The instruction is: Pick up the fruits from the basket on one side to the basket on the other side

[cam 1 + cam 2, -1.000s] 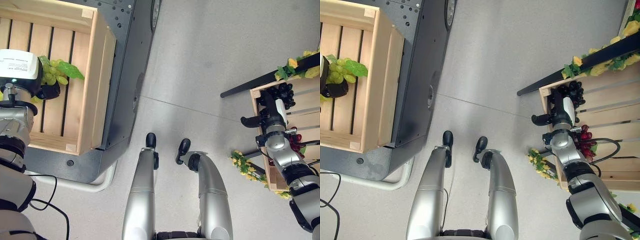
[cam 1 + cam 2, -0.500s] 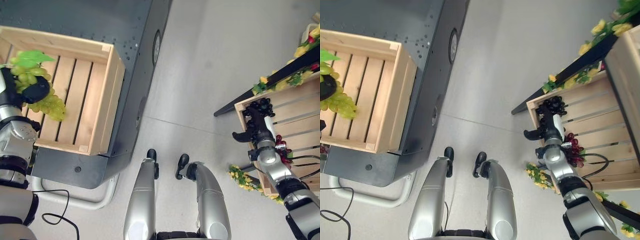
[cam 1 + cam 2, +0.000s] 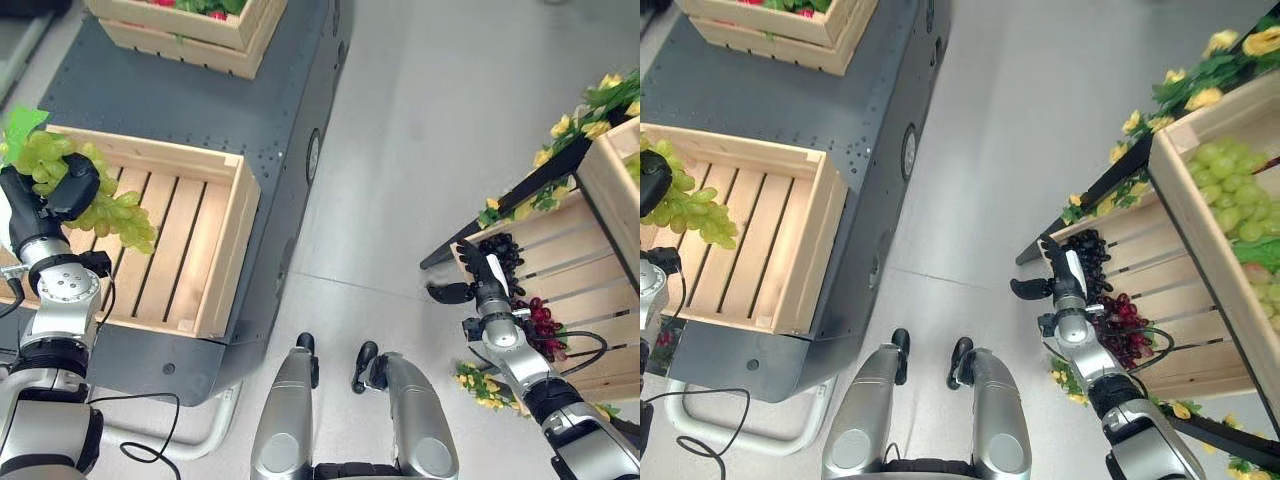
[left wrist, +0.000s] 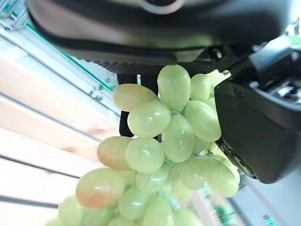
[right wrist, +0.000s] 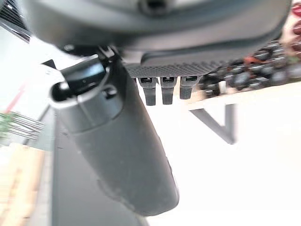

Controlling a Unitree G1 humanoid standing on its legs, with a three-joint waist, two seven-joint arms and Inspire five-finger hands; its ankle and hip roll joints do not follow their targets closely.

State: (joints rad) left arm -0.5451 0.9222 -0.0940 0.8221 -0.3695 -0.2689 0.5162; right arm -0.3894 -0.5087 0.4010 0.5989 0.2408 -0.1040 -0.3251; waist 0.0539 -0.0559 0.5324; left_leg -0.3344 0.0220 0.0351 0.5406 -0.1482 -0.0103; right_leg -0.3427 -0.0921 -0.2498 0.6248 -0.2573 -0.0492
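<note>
At the left edge of the left eye view, the left hand [image 3: 62,192] is curled round a bunch of green grapes [image 3: 105,205], held over the far-left corner of the empty wooden crate [image 3: 226,250]; the left wrist view shows those grapes close, pinched between thumb and fingers. At the right, the right hand [image 3: 1060,278] rises with straight fingers and thumb spread beside the dark grapes [image 3: 1087,252] in the shelf crate [image 3: 1160,290], holding nothing. The right eye view also shows more green grapes [image 3: 1230,190] in an upper crate.

Left hand [image 3: 62,188] has raised the green grape bunch [image 3: 105,205] from the wooden crate [image 3: 225,245] floor; camera shifted.
</note>
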